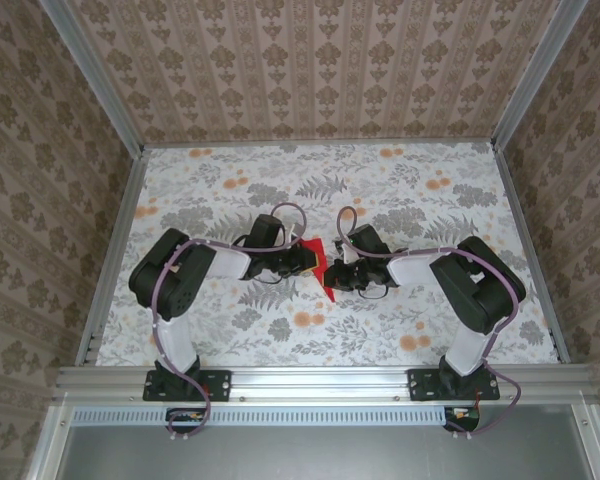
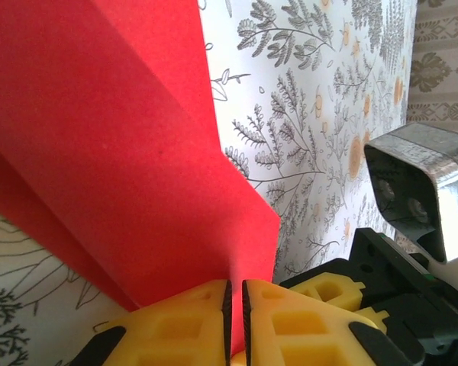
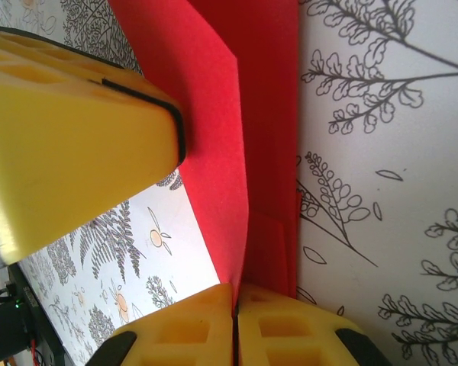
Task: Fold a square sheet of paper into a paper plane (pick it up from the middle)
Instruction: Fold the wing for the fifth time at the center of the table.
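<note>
We have the red paper [image 1: 320,264] at the middle of the table [image 1: 280,180] with our left gripper [image 2: 235,301] and our right gripper [image 3: 235,305] both a little open around it, one from each side and just as close, and its long side runs far-to-near between them.

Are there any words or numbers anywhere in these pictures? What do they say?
None to read.
The red paper is plain.
The table and walls carry only leaves and flowers, no letters.
</note>
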